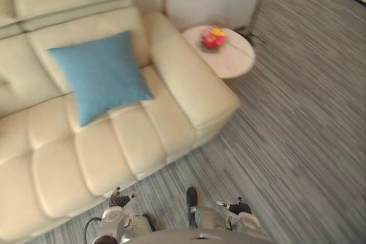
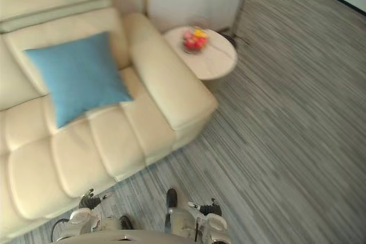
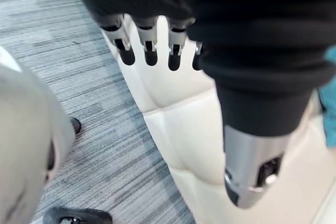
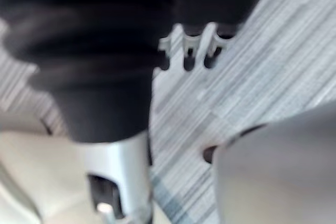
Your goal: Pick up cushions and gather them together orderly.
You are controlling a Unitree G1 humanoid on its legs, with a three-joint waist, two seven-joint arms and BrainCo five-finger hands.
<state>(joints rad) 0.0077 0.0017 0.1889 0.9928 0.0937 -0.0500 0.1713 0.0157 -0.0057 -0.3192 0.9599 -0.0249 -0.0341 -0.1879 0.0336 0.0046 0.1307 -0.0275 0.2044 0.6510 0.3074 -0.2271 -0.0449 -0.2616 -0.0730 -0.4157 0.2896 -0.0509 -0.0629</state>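
Though the left hand and right hand hang empty, fingers loosely straight, near the sofa front, the cushion leans farther back against its backrest. It looks light, soft and floppy; gripping opposite edges or a corner should hold it.

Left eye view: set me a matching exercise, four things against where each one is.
Things
1. blue cushion
2. fruit bowl
3. round side table
4. left hand

Places
A. on the round side table
B. on the striped floor by the armrest of the sofa
C. leaning on the sofa's backrest
D. hanging open near the sofa's front edge

Pairs: 1-C, 2-A, 3-B, 4-D
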